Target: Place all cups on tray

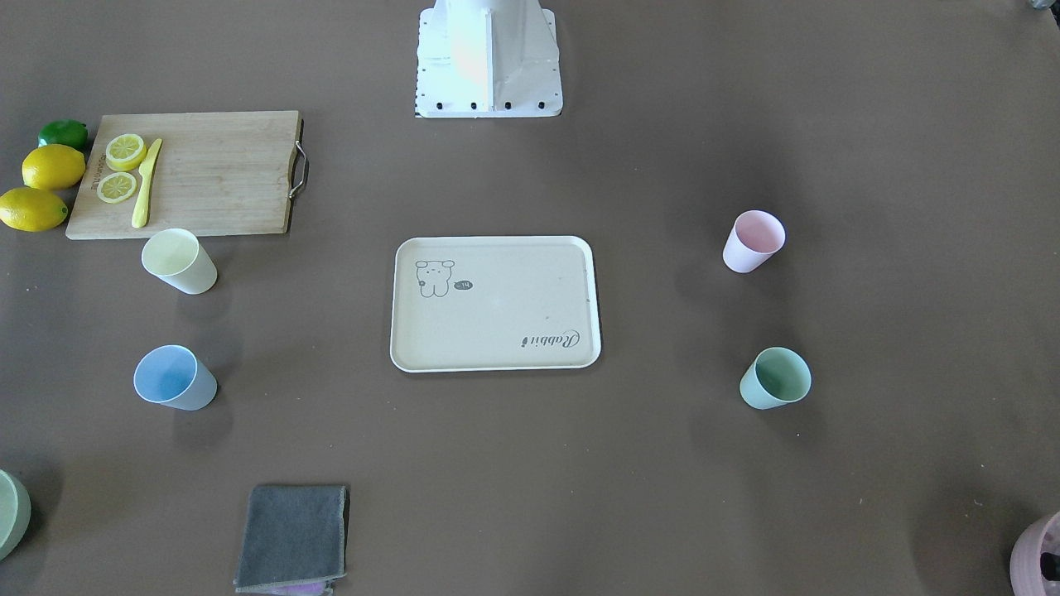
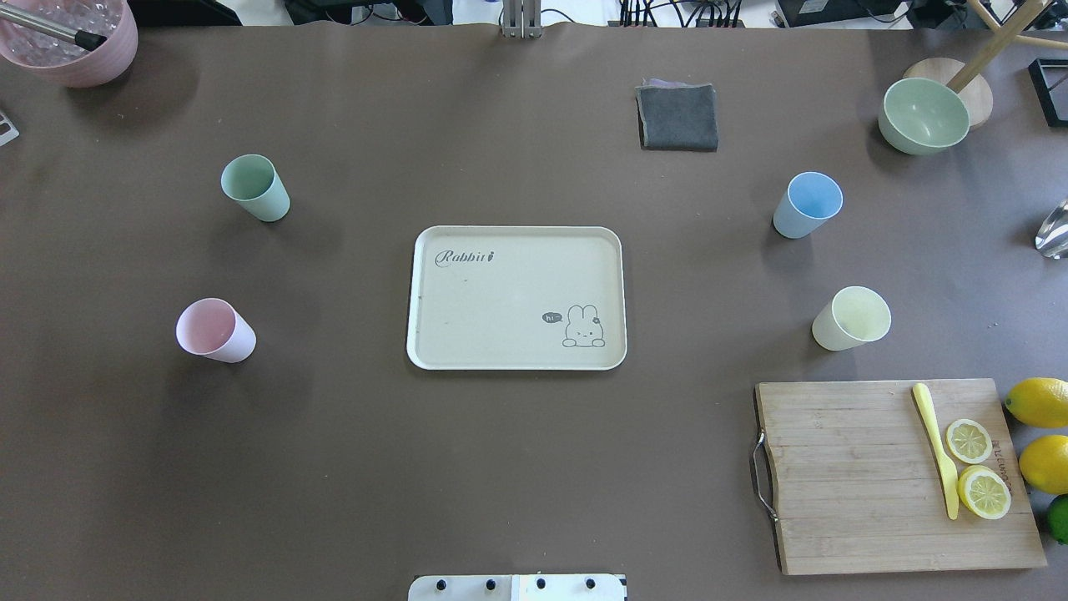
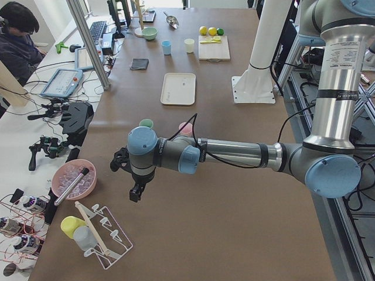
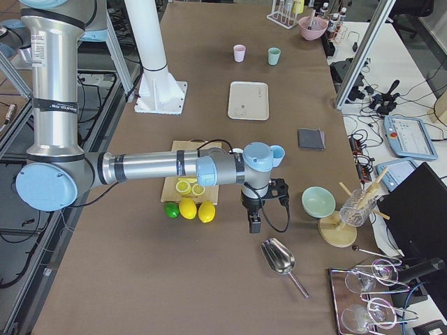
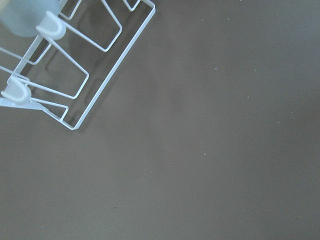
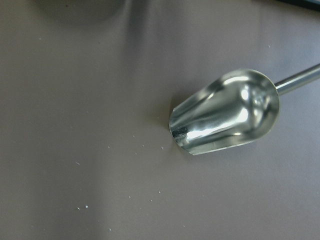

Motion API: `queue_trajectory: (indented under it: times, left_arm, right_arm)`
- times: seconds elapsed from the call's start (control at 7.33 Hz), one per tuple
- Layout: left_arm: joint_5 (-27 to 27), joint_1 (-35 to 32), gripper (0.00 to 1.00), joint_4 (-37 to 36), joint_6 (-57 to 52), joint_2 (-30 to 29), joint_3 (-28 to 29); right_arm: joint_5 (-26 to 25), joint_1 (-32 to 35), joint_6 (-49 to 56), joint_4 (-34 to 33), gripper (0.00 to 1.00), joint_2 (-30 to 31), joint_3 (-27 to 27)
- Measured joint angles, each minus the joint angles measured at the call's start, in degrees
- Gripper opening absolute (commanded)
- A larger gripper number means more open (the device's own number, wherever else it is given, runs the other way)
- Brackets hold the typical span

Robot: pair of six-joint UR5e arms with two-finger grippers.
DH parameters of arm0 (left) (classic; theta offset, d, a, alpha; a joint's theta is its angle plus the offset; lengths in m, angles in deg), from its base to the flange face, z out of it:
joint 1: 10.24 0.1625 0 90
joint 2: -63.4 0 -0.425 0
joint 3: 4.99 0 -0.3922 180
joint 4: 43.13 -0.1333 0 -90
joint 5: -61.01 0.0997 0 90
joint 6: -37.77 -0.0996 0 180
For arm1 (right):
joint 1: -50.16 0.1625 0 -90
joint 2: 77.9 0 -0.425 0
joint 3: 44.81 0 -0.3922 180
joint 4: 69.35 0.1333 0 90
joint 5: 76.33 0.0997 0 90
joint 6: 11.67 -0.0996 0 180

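Note:
The cream tray lies flat at the table's middle, with nothing on it. All four cups stand upright on the table, apart from the tray. The mint green cup and the pale pink cup are to its left. The light blue cup and the pale yellow cup are to its right. My left gripper hangs over the table end far from the cups; I cannot tell if it is open. My right gripper hangs over the opposite end; I cannot tell its state.
A wooden cutting board with lemon slices and a yellow knife lies at the near right, lemons beside it. A green bowl, a grey cloth and a mauve pot stand at the far edge. A metal scoop lies under my right wrist, a wire rack under my left.

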Motion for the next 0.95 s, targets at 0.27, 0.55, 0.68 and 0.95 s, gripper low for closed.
queue_trajectory:
  times: [0.27,0.55,0.68,0.95]
  left_arm:
    - [0.47,0.00,0.98,15.01,0.57,-0.03,0.79]
    - [1.79,0.01,0.98,23.12,5.55,-1.09,3.45]
    - [2.22,0.11,0.98,24.05,8.66,-1.94,5.04]
    - [2.20,0.30,0.98,24.76,10.59,-4.50,8.74]
  right_arm:
    - [0.64,0.34,-0.49,0.40,1.00,-1.95,-4.39]
    - [0.47,1.94,-0.85,3.67,1.00,-3.50,-5.50]
    - [0.44,2.40,-0.67,4.95,1.00,-3.62,-5.35]
    - [0.40,2.64,-0.50,5.78,1.00,-3.60,-4.78]
